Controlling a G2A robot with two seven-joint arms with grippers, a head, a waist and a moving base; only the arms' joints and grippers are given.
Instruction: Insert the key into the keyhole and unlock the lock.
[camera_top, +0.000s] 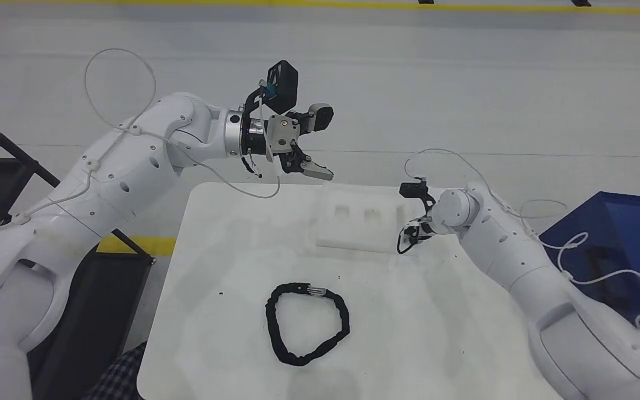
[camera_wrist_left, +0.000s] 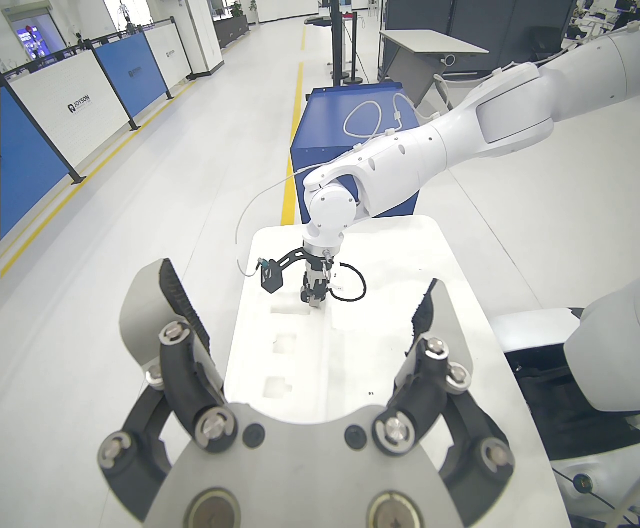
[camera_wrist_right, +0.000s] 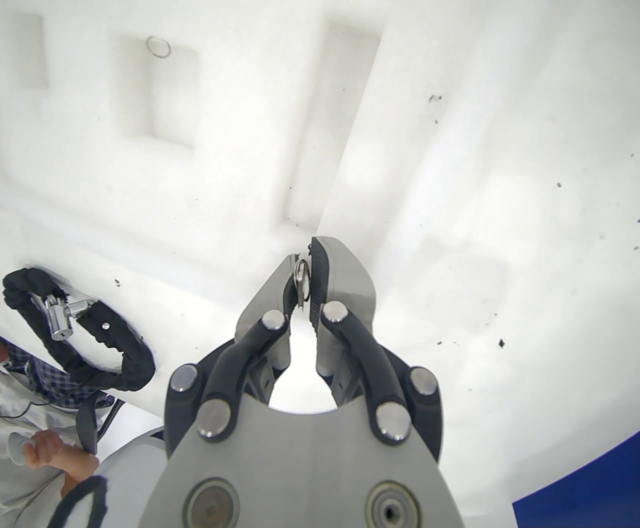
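A black sleeved chain lock (camera_top: 307, 323) lies in a loop on the white table (camera_top: 450, 340), its silver lock body (camera_wrist_right: 59, 320) joining the two ends. My right gripper (camera_wrist_right: 302, 280) is shut on a small silver key (camera_wrist_right: 301, 286), held just above the edge of the white foam tray (camera_top: 365, 222). In the left wrist view the same right gripper (camera_wrist_left: 315, 298) points down at the tray's slot. My left gripper (camera_wrist_left: 300, 310) is open and empty, hovering off the table's far left corner (camera_top: 312, 168).
The foam tray has several recessed pockets; one holds a thin metal ring (camera_wrist_right: 159, 47). A blue cabinet (camera_top: 600, 245) stands at the table's right side. A person's hand (camera_wrist_right: 47, 452) holding a small device shows beyond the table edge.
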